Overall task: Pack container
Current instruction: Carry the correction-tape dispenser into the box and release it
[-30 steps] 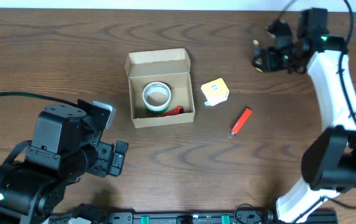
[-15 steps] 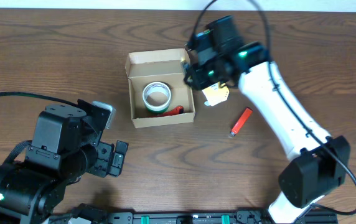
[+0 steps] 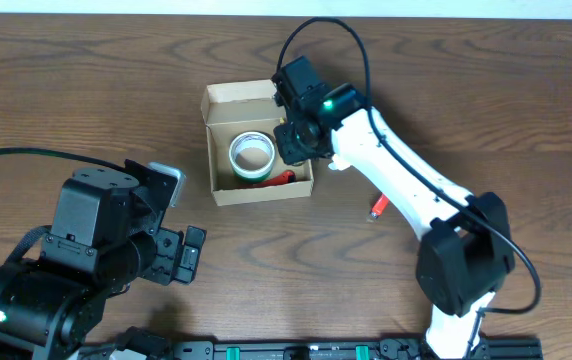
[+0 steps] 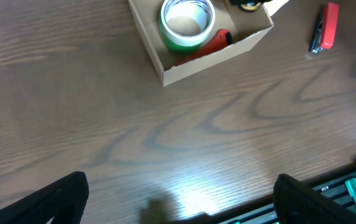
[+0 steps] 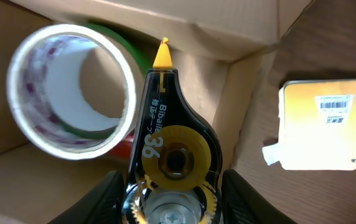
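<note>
The container (image 3: 257, 103) is a tan cardboard box, open, left of the table's centre. It holds a white and green tape roll (image 3: 251, 155) and a red item (image 3: 284, 178). My right gripper (image 3: 296, 140) hangs over the box's right side. In the right wrist view it (image 5: 173, 193) is shut on a black and yellow correction tape dispenser (image 5: 168, 143), tip pointing into the box beside the tape roll (image 5: 72, 93). My left gripper (image 4: 181, 205) is open and empty, near the table's front edge, well short of the box (image 4: 215, 59).
A yellow notepad (image 5: 327, 124) lies just right of the box. A red stapler (image 4: 324, 28) lies further right, partly under my right arm in the overhead view (image 3: 377, 207). My left arm's bulk (image 3: 86, 260) fills the front left.
My right arm has swung from the back right corner leftward to over the box's right side. The left arm has not moved.
</note>
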Controlling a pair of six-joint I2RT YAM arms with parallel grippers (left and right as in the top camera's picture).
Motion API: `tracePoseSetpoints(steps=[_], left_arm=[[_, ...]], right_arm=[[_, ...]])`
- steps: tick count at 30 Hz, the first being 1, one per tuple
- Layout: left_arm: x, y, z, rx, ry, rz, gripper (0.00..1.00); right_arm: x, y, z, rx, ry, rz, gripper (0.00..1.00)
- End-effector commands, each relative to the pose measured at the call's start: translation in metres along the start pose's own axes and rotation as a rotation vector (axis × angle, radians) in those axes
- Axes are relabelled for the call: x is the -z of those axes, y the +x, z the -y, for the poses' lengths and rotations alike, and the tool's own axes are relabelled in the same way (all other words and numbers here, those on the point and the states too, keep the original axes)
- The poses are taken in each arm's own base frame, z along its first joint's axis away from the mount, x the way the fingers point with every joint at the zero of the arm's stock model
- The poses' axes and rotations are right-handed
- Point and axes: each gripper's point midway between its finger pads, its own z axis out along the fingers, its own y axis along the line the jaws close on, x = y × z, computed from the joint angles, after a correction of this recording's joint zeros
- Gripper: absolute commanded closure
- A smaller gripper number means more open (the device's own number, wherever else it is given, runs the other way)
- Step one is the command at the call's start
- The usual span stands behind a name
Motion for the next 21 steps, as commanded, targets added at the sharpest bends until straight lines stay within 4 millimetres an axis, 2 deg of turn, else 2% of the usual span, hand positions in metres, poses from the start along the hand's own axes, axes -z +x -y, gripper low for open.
tracePoseSetpoints(steps=[1, 6, 8, 13, 17, 21], left_arm=[[0.002, -0.001, -0.001, -0.013, -0.002, 0.004, 0.05], [0.002, -0.001, 0.000, -0.013, -0.002, 0.004, 0.05], [0.002, -0.001, 0.000, -0.013, -0.002, 0.004, 0.05], [0.002, -0.001, -0.001, -0.013, -0.002, 0.004, 0.05], [0.002, -0.001, -0.001, -0.013, -0.002, 0.004, 0.05], [0.002, -0.001, -0.001, -0.013, -0.002, 0.004, 0.05]], right_arm=[[-0.008, 0.003, 0.000, -0.027, 0.030, -0.011, 0.67], [-0.008, 0.002, 0.000, -0.027, 0.028, -0.006, 0.65], [-0.008, 0.002, 0.000, -0.027, 0.028, -0.006, 0.51], [-0.004, 0.001, -0.002, -0.027, 0.019, -0.008, 0.26], [0.014, -0.006, -0.004, -0.029, 0.010, 0.014, 0.25], [0.051, -0.022, -0.002, -0.021, -0.001, 0.083, 0.25]])
